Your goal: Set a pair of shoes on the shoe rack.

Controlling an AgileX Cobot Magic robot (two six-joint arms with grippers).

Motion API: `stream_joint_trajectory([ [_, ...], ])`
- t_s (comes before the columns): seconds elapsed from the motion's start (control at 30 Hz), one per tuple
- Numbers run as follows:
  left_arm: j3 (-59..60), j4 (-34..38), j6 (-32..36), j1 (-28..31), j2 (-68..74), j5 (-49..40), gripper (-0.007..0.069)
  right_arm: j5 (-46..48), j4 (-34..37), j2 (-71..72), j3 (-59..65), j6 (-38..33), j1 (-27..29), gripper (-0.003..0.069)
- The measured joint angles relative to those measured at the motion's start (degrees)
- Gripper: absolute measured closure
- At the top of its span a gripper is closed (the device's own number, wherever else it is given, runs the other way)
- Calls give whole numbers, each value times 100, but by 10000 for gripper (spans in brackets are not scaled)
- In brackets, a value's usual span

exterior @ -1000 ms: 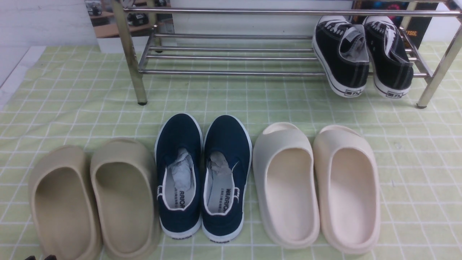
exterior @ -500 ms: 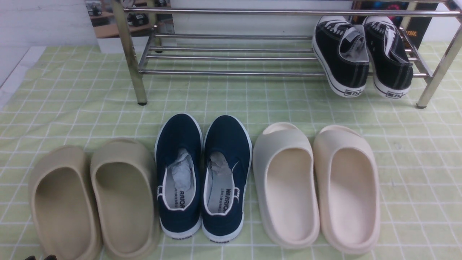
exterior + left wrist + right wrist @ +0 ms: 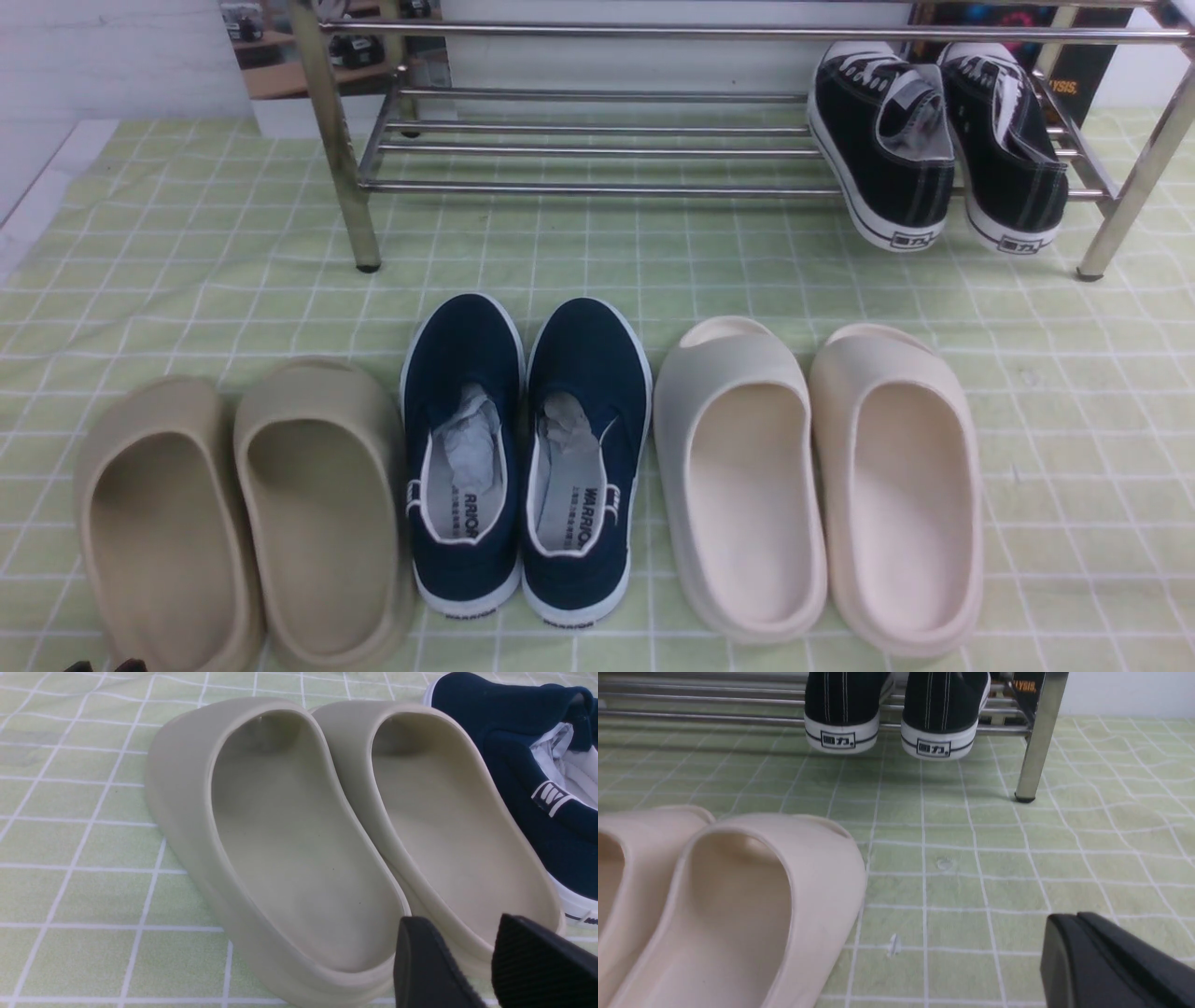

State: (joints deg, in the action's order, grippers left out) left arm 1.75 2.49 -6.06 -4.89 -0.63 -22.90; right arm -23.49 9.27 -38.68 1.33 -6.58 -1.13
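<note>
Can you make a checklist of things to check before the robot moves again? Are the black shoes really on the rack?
1. Both black sneakers on the shoe rack: ok, they sit at its right end, heels hanging over the front bar.
2. Sneakers together as a pair: ok, side by side.
3. Left pincer carrying nothing: ok, open and empty, beside the tan slides.
4. Right pincer carrying nothing: ok, both dark fingers show, shut together.
5. Navy slip-ons and cream slides left on the green cloth: ok.
</note>
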Motion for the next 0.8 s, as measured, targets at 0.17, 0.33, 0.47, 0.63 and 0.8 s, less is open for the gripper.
stream_joint_trajectory([
  [0.17,0,13,0,11,0,5,386,686,543,799,5,-11,2,633],
  [0.33,0,46,0,11,0,5,386,1635,583,2720,10,-11,117,631],
  [0.47,0,46,0,28,0,5,386,2466,-151,3713,10,160,208,630],
  [0.63,0,52,0,34,0,5,386,3745,-507,3925,10,309,216,630],
  [0.8,0,66,0,36,0,5,386,4427,-469,3925,-14,479,222,630],
])
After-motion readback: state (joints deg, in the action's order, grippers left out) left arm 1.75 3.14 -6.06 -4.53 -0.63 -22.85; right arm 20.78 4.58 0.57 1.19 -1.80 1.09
